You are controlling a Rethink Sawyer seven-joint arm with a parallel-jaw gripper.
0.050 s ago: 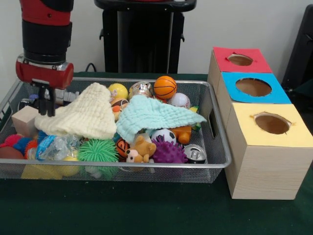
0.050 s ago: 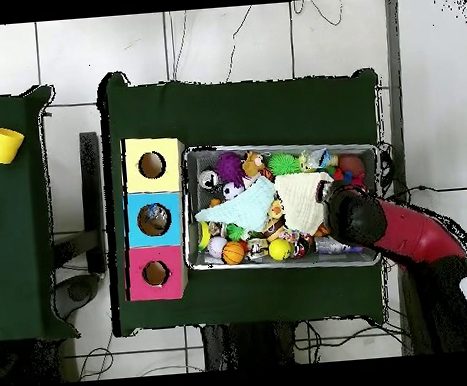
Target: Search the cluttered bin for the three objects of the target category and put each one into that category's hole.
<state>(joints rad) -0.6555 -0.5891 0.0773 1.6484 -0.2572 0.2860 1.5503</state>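
Gripper down at one end of the wire bin, fingers close together, nothing between them that I can see; tips against the edge of the cream cloth. Orange basketball well away across the bin; three-hole box farther beyond.

Wire-mesh metal bin, wood-grain boxes

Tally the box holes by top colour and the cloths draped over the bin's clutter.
Red-topped wooden box hole: 1
Blue-topped wooden box hole: 1
Yellow-topped wooden box hole: 1
Cream waffle-knit cloth: 1
Mint-green waffle-knit cloth: 1
Total: 5
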